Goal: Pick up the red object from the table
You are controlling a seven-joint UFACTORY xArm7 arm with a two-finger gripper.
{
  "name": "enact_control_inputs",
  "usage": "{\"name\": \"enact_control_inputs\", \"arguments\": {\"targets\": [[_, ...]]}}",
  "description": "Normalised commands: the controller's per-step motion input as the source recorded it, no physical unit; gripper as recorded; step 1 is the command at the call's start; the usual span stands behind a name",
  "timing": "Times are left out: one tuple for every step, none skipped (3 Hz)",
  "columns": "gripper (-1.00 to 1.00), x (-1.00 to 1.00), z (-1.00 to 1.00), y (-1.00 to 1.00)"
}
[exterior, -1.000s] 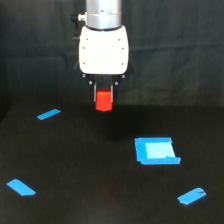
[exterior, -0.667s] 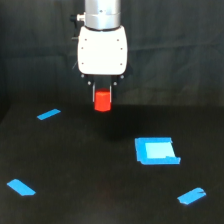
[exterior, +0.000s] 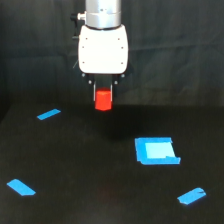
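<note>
1 arm in the exterior view: white gripper (exterior: pixel 103 98) hangs from a silver wrist, dark fingers (exterior: pixel 94 94) pointing down and pinching the red object (exterior: pixel 103 100). Cylinder sits between the fingers, its upper part between the tips and its lower part sticking out below them, upright, clear of the table (exterior: pixel 75 165) with a faint reddish reflection on the glossy black surface well below. 3 blue tape strips (exterior: pixel 48 114) on the table: 1 below the fingers toward the view's left, 1 farther down on that side, 1 far down on the view's right. Blue square (exterior: pixel 156 150) lies below the fingers, toward the view's right, well apart from the cylinder.
</note>
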Motion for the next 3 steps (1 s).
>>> {"name": "enact_control_inputs", "arguments": {"targets": [[-0.91, 0.10, 0.21, 0.10], [-1.00, -0.04, 0.09, 0.06], [-0.93, 0.09, 0.11, -0.01]]}}
